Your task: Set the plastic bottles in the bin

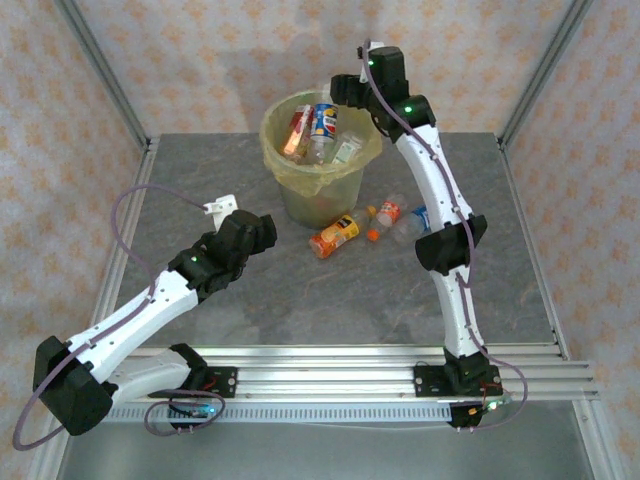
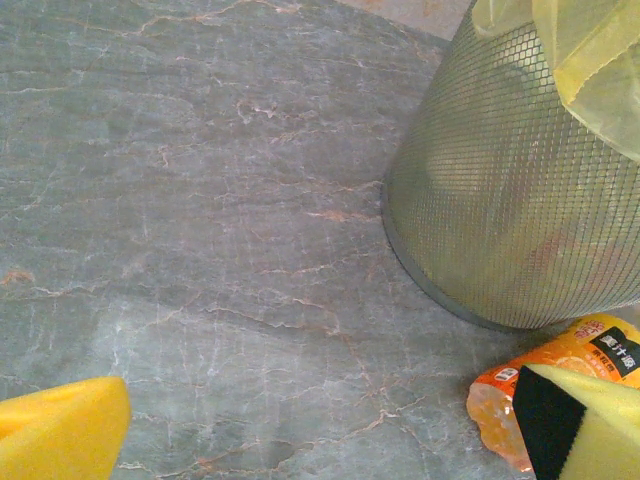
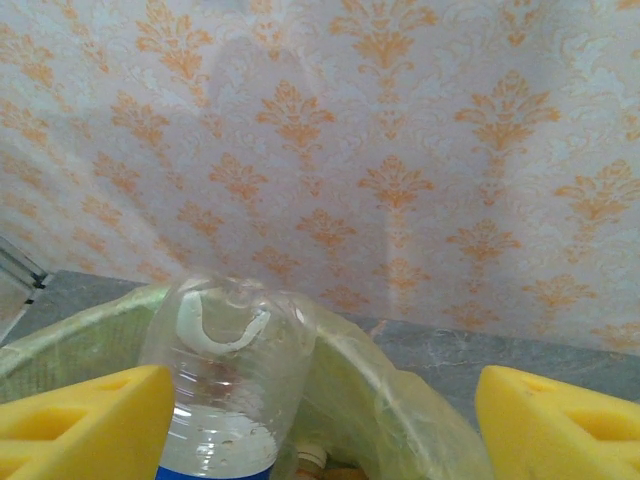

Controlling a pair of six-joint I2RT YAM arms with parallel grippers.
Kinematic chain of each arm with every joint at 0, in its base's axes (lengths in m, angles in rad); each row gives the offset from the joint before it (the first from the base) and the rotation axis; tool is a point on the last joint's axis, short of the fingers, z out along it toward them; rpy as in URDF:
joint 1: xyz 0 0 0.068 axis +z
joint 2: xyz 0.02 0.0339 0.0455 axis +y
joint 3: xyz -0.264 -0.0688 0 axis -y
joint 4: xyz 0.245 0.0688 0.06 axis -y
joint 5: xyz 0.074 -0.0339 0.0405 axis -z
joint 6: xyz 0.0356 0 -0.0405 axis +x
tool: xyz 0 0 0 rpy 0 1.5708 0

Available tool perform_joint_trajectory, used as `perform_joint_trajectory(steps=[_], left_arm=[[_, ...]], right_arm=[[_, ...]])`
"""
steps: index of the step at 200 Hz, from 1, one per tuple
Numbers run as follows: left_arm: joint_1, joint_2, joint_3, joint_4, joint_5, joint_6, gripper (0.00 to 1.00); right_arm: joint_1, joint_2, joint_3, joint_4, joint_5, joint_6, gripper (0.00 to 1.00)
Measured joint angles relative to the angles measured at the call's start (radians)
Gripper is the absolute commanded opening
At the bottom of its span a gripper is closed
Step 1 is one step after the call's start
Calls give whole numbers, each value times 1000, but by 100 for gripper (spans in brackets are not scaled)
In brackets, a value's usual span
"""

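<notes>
Grey marbled table (image 1: pixel 300 300) carries everything. At the left, the left tool (image 2: pixel 325 405) hangs well above the table, its yellow pads (image 2: pixel 60 435) spread wide and pinching nothing. Well below and beyond one pad an orange bottle (image 2: pixel 500 400) lies on its side, close to the foot of the bin (image 2: pixel 500 200), a mesh bucket lined with a yellow-green bag. The bottle's orange label has a black patch with white characters, too blurred to read. Down there, a closing pad could squeeze this round, slick bottle out sideways or set it rolling, and a pad might bump the bin wall.

Seen from above, the bin holds several bottles (image 1: pixel 312 132). One has a red, white and blue label, its lettering too small to read. Right of the orange bottle, two more lie on the table: a red-labelled bottle (image 1: pixel 388 212) and a blue-labelled bottle (image 1: pixel 412 222).

At the right, the right tool (image 3: pixel 325 390) is above the bin, pads far apart, gripping nothing. A clear bottle (image 3: pixel 225 370) with a blue label edge stands just beside one pad; I cannot tell whether they touch. With the bin so heaped, it could tip over the rim.
</notes>
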State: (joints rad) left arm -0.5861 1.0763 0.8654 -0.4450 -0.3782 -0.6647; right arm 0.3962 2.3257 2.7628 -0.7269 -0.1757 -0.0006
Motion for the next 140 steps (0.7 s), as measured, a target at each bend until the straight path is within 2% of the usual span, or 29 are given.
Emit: perform_joint_trajectory(steps=[51,140], left_arm=[[0,0,0,0,0,-1,100],[0,0,0,0,4,-19,100]], right_arm=[[1,25,2,77,-34,66,79],[1,107,25,147,-2,122,58]])
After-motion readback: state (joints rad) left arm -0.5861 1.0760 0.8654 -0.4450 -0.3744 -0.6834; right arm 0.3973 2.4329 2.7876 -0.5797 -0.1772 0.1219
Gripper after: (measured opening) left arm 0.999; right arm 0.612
